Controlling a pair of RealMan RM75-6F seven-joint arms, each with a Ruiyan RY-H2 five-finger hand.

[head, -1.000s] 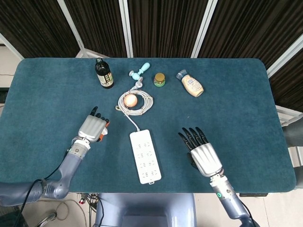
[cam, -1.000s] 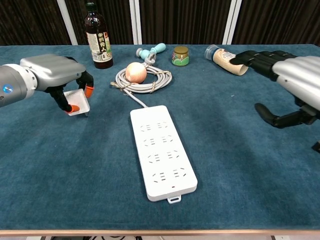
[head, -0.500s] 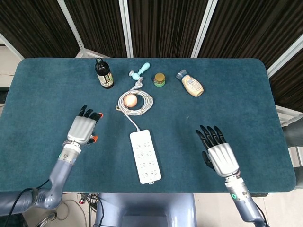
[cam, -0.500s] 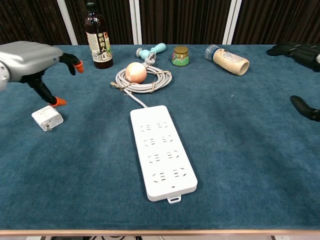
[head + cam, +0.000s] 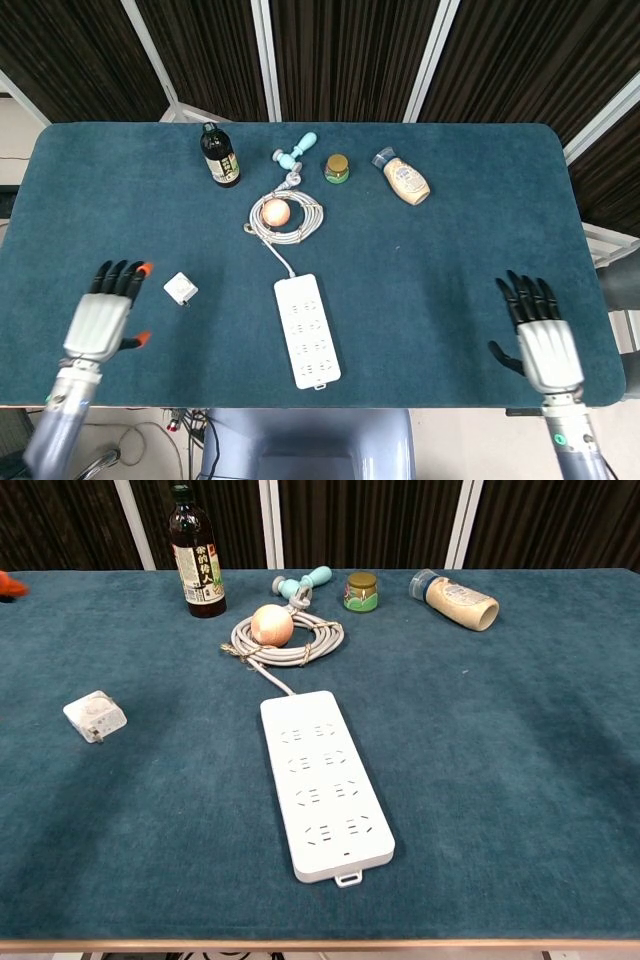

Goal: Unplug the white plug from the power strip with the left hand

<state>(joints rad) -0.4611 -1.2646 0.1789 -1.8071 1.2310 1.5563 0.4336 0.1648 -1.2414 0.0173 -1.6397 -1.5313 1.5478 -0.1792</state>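
Observation:
The white plug lies loose on the blue tabletop, left of the white power strip, whose sockets all show bare. My left hand hovers at the front left corner, fingers spread, holding nothing, a short way left of the plug. In the chest view only an orange fingertip of it shows at the left edge. My right hand is open near the front right edge, far from the strip.
The strip's cable coil lies behind it with an onion on top. Along the back stand a dark bottle, a light blue tool, a small jar and a lying beige bottle.
My left hand let go of the white plug, which now lies on the table, and pulled back to the front left. My right hand withdrew to the front right.

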